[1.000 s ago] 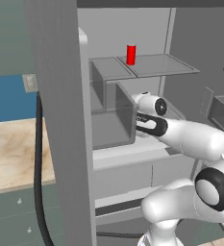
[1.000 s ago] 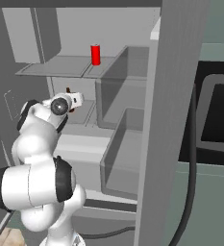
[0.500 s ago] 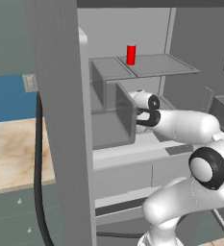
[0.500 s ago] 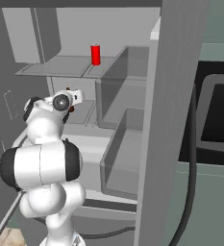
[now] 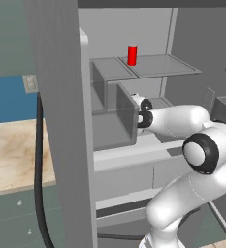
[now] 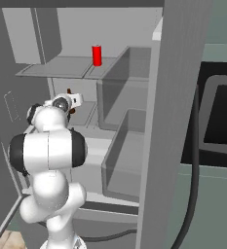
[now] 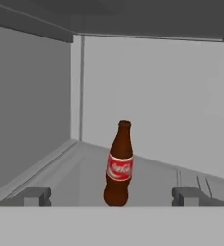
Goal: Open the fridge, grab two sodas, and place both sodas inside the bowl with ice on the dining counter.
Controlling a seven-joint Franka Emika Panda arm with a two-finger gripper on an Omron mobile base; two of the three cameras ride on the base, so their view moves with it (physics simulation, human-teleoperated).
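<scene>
**Arm reaching into the open fridge, jaws apart before the brown bottle**

We see the fridge [image 5: 61, 121] standing open, its pale grey shelves and bins exposed in both base views. On the upper shelf [image 5: 153, 65] a bright red can [image 5: 132, 54] stands upright near the back wall, alone; from the right base view it sits at the same spot [image 6: 97, 55].

The white arm [image 5: 182, 121] stretches into the compartment below that shelf. In the hand view the gripper [image 7: 111, 196] has its jaws wide apart, one fingertip [image 7: 34, 196] low at the left and the other low at the right, and nothing is clamped between them. A dark brown soda bottle [image 7: 119, 166] with a red label stands upright on the lower shelf [image 7: 75, 168], roughly centred between the two fingertips and a little beyond them, not touching either.

In the left base view a beige marble tabletop [image 5: 10, 155] lies beside the fridge, to its left.
</scene>
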